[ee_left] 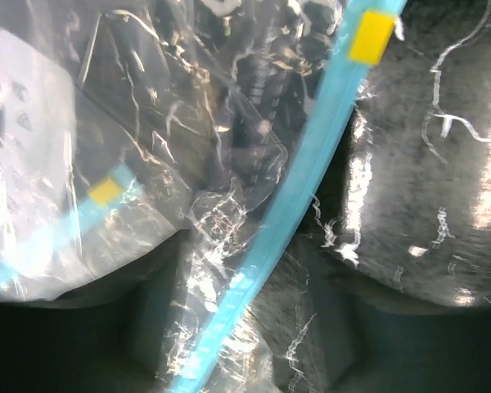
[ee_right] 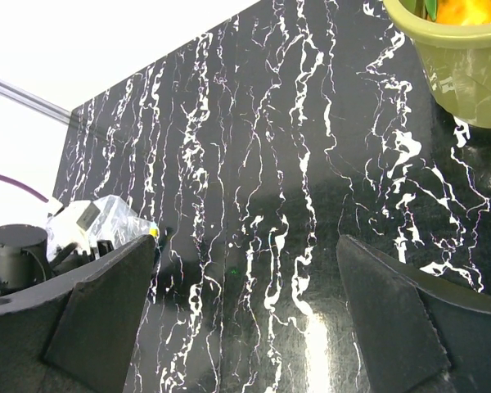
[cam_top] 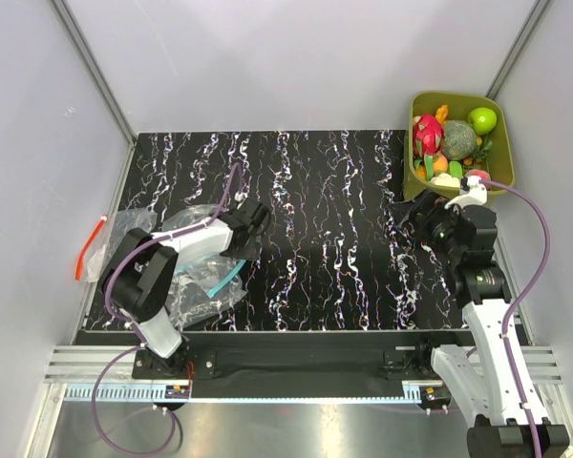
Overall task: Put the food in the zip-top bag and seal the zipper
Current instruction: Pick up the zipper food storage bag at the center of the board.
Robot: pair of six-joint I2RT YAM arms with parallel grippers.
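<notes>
- At the left end of the surface (cam_top: 334, 219), the zip-top bag (cam_top: 196, 286) lies crumpled and flat under the left arm. Its zipper (cam_top: 224, 279) curves along the edge nearer the middle.
- The left arm is folded back on itself, elbow low by the near edge. The left gripper (cam_top: 251, 224) sits over the bag's far right corner.
- The left wrist view is filled with crinkled plastic and the blue-green strip. This gripper is about half open; I cannot tell whether it is moving.
- The strip carries two small yellow tabs, seen best in the left wrist view; they are too blurred to tell any print.
- The food (cam_top: 456, 140) is heaped in the olive-green tub (cam_top: 504, 172) at the far right corner, well apart from the bag.
- The right arm reaches up toward the tub. The right gripper (ee_right: 247, 246) is spread wide over bare surface, with nothing between its fingers.
- The right wrist view catches the tub wall and, far off, a bit of the bag.
- Only the top view shows a second clear bag (cam_top: 119, 234) with an orange-red strip, just left of the first.
</notes>
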